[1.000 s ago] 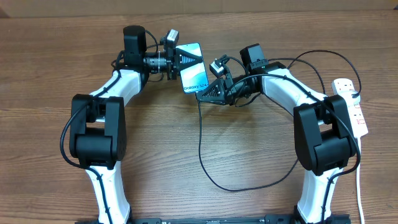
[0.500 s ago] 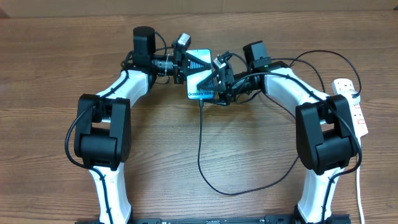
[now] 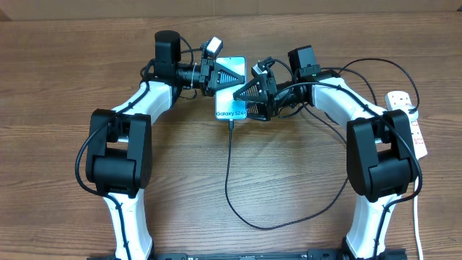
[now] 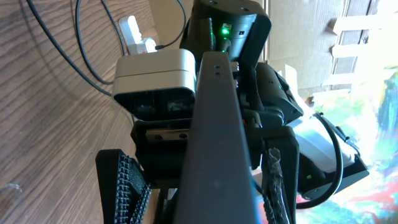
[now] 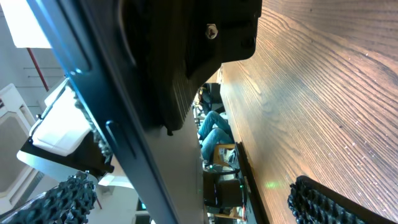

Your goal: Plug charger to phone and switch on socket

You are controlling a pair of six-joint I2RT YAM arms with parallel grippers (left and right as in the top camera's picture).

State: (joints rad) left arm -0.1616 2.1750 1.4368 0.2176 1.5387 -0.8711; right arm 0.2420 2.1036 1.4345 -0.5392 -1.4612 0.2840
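Note:
The phone is held above the table at the back centre, its lit blue screen up. My left gripper is shut on its far end; in the left wrist view the phone's dark edge runs between the ribbed fingers. My right gripper stands open at the phone's right side, its pads apart from the phone's edge. The charger, a thin black cable, hangs from the phone's near end, where its plug sits. The socket lies at the right table edge.
The black cable loops across the front middle of the table and rises back toward the right arm. A white cord runs from the power strip to the front edge. Both arms' elbows stand left and right of the loop.
The left gripper carried the phone to the right and turned it. The right gripper opened and let go of the plug, which now stays at the phone's near end.

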